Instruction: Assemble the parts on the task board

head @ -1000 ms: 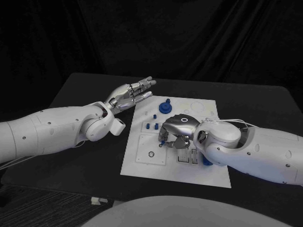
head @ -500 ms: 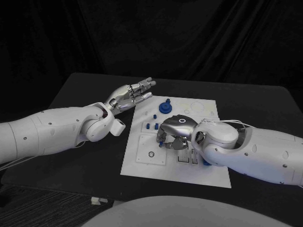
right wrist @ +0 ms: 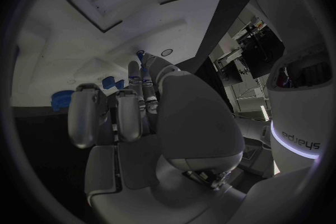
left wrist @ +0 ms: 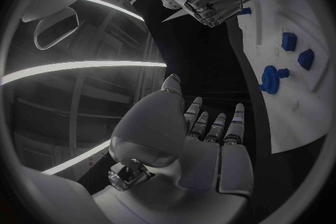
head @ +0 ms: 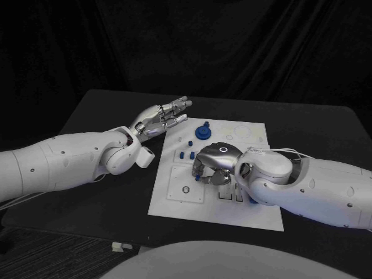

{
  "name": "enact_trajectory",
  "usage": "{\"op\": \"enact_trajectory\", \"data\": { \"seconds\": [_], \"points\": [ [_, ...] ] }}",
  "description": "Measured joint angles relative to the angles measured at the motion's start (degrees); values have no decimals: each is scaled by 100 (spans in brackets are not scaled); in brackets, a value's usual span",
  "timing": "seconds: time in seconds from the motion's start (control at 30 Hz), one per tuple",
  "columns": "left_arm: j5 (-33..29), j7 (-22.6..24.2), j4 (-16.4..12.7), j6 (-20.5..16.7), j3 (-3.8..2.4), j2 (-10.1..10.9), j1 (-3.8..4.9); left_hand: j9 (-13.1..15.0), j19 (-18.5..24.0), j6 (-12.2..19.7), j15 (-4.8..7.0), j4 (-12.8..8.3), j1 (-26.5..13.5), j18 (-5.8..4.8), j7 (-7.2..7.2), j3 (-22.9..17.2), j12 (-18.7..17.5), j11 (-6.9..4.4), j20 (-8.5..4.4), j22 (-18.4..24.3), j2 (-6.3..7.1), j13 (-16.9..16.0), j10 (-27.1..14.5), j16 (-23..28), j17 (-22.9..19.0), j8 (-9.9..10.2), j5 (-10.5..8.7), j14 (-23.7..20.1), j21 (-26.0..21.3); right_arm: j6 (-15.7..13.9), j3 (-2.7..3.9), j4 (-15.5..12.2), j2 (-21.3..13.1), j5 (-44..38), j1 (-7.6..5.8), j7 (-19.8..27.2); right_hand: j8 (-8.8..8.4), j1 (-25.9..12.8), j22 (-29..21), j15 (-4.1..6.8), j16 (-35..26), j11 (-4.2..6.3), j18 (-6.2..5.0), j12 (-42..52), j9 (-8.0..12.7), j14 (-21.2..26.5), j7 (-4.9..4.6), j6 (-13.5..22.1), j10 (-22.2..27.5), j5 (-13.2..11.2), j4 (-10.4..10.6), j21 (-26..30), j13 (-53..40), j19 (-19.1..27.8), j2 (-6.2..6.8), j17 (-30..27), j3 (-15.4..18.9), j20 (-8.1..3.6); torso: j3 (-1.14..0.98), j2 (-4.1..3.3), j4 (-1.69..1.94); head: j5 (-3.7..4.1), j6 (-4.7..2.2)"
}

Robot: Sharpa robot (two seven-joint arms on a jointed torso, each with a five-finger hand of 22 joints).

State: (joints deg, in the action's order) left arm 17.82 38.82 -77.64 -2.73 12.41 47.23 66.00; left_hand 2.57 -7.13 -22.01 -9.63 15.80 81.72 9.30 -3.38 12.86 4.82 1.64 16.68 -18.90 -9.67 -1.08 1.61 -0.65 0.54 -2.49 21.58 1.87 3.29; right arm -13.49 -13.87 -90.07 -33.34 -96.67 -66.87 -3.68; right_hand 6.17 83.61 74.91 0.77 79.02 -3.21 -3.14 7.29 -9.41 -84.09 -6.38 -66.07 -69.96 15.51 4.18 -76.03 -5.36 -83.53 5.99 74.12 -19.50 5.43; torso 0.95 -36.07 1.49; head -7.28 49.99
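The white rectangular task board (head: 179,200) is seen lying in the middle of the black bench (head: 85,192), with its long side running away from the robot. A round blue gear-like part (head: 203,131) is seen standing near the far end of the board, and two small blue pegs (head: 184,154) are set just beside the board's left edge, nearer than the gear. A further blue part (head: 254,199) is partly visible at the board's right side, mostly hidden under the right forearm, so its shape cannot be made out.

The silver right hand (head: 215,163) is held over the centre of the board with its back turned upward and its fingers (head: 204,172) curled downward. A small blue piece (head: 201,174) is glimpsed at the fingertips, but whether it is gripped or merely lies beneath them cannot be told. In the right wrist view the fingers (right wrist: 133,98) are seen drawn close together and pointing toward the board (right wrist: 63,50), with blue parts (right wrist: 108,83) just beyond them.

The silver left hand (head: 161,117) is held above the bench just beside the board's far left corner, clear of it, palm turned sideways, with fingers (left wrist: 213,126) extended and slightly apart and nothing held in them.
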Motion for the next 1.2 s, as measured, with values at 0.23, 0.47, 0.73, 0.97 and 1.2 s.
{"op": "enact_trajectory", "data": {
  "seconds": [0.23,0.47,0.73,0.97,1.2],
  "points": [
    [0,0,9,11,0,-4,-12,0,0,0,0,0,0,0,0,0,0,0,0,-15,0,0,0,0,0,0,0,0,0,23,-1,0,-5,-2,10,-3,0,0,-1,0,0,0,0,0,-5,0,-7,8,0,0,0,0,0,0,0,0,0,0,0,1,-3,-11,0],
    [0,0,14,21,0,-5,-20,-1,-20,21,-21,-16,20,0,-21,-17,0,0,20,-36,-20,0,0,0,-1,0,22,21,22,42,1,-9,-5,-3,10,-8,0,0,-1,0,0,0,0,0,-5,0,-10,12,0,0,0,0,-1,0,0,0,0,0,0,0,-3,-14,0],
    [0,0,11,26,0,-5,-27,-1,-42,21,-21,-16,20,0,-21,-16,0,0,-1,-35,-20,0,0,0,-1,0,22,21,22,81,-1,9,2,-5,12,-40,-236,-170,3,-84,-48,-154,0,-240,101,9,-160,516,234,-146,90,83,96,33,58,-96,36,33,1,-1,-3,-11,0],
    [0,0,7,30,0,-1,-29,-1,-41,21,-36,-16,20,-1,-21,-16,0,0,-1,-35,-20,0,0,0,-1,0,22,6,22,132,-5,31,12,-5,15,-116,-253,-342,4,-206,-89,-321,0,-324,453,20,132,1867,946,-533,173,259,123,125,171,-203,246,167,1,-4,-1,-14,0],
    [0,0,7,32,0,5,-32,-1,-41,21,-36,-16,20,0,-21,-16,0,0,-1,-35,-20,0,0,0,-1,0,22,6,22,117,-5,33,1,-6,16,-166,-253,-395,3,-222,-116,-373,0,-301,520,4,208,2127,1393,-713,177,394,92,174,147,-283,545,216,0,-4,1,-35,0]
  ]
}}
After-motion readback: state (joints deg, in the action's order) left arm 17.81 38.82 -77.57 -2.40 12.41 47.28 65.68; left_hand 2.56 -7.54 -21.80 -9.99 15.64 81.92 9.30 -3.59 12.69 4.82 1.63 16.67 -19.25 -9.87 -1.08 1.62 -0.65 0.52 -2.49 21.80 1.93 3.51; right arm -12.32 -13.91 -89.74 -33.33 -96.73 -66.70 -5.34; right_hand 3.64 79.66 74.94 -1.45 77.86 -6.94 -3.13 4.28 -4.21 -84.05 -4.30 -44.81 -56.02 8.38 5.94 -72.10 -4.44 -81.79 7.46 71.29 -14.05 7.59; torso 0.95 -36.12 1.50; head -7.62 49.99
